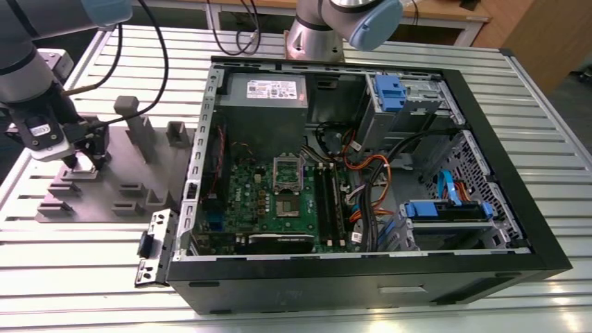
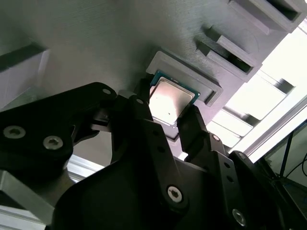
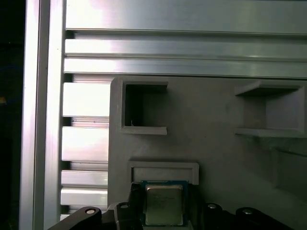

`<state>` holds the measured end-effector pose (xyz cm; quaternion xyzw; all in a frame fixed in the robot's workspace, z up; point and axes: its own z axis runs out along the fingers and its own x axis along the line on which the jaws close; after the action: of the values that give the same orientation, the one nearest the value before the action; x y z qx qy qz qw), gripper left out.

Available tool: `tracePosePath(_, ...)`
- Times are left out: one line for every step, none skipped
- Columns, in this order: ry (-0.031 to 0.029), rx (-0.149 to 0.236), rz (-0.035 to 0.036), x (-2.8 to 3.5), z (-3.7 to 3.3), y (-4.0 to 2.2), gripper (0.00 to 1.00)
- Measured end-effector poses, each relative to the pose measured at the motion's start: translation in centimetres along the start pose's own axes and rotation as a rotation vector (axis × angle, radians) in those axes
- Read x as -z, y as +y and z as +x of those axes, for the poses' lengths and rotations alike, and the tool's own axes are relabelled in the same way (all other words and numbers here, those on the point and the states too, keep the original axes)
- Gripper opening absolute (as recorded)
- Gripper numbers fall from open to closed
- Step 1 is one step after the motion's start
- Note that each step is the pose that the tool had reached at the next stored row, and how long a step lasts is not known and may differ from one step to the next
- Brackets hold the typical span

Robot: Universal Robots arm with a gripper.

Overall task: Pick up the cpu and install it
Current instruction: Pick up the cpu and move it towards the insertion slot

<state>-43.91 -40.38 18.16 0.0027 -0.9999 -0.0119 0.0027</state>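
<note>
The arm's black two-fingered claw (image 1: 85, 161) stands over the flat grey plastic fixture plate (image 1: 104, 208) on the slatted aluminium tabletop (image 1: 83, 277). This is at the exterior view's left, well apart from the open black computer case (image 1: 370, 281). In both wrist views its fingers are clamped on opposite edges of the cpu (image 2: 170, 99), a small square chip with a silver-grey metal top. An edge grip of this kind likely keeps the top and the contact side untouched. The chip is right at the fixture's raised rectangular grey nest (image 3: 164, 170). Whether it rests on the plate or hangs just clear is not discernible. The silver metal socket frame (image 1: 288, 170) on the green motherboard (image 1: 268, 201) lies open inside the case.
</note>
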Motion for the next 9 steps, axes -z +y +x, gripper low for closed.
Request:
tracePosePath(0.0002,0.0,0.0001,0.01,-0.01,0.0,0.5)
tracePosePath(0.0003,0.0,0.0002,0.02,-0.02,-0.01,0.49)
tracePosePath(0.0001,0.0,0.0001,0.01,-0.03,0.0,0.47)
tracePosePath(0.0002,0.0,0.0001,0.01,-0.03,0.0,0.47)
tracePosePath(0.0002,0.0,0.0001,0.01,-0.03,0.0,0.47)
tracePosePath(0.0002,0.0,0.0001,0.01,-0.03,0.0,0.47)
tracePosePath(0.0002,0.0,0.0001,0.01,-0.04,0.0,0.47)
tracePosePath(0.0002,0.0,0.0001,0.01,-0.04,0.0,0.47)
tracePosePath(0.0002,0.0,0.0001,0.03,-0.04,0.0,0.47)
